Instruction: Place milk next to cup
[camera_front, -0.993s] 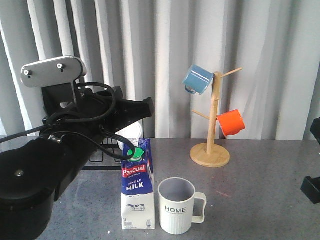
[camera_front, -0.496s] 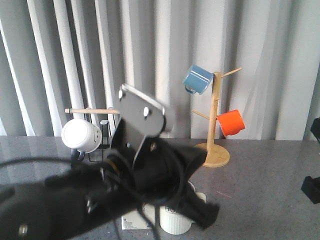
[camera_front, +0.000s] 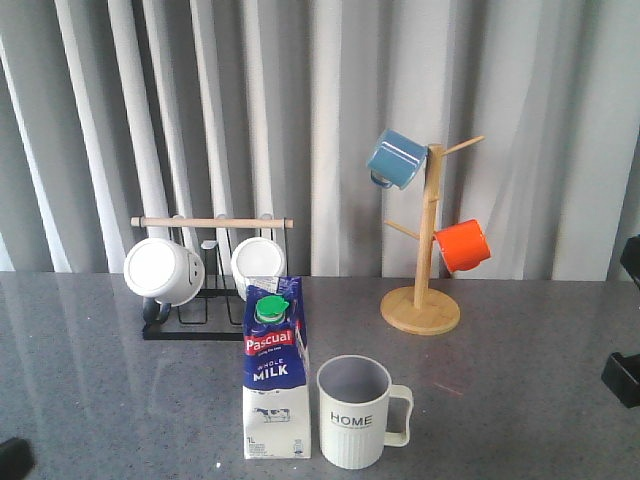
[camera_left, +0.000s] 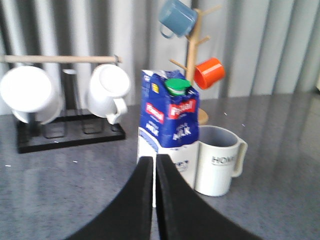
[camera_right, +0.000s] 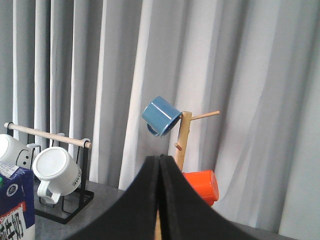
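The milk (camera_front: 275, 372) is a tall blue-and-white carton with a green cap. It stands upright on the grey table, touching or nearly touching the left side of the cup (camera_front: 354, 412). The cup is a pale ribbed mug marked "HOME", with its handle to the right. In the left wrist view my left gripper (camera_left: 154, 161) is shut and holds nothing. It sits back from the milk (camera_left: 169, 120) and the cup (camera_left: 218, 160). My right gripper (camera_right: 160, 159) is shut and holds nothing, far from both, with the milk's corner (camera_right: 15, 200) at the edge of that view.
A black rack (camera_front: 208, 300) with two white mugs stands behind the milk. A wooden mug tree (camera_front: 426, 250) at the back right carries a blue mug (camera_front: 396, 158) and an orange mug (camera_front: 463, 245). Dark arm parts show at the right edge (camera_front: 624, 378) and the bottom left corner (camera_front: 12, 458).
The left arm, which filled the left and middle of the front view, has pulled back down to the left and almost out of sight. The milk and cup have not moved.
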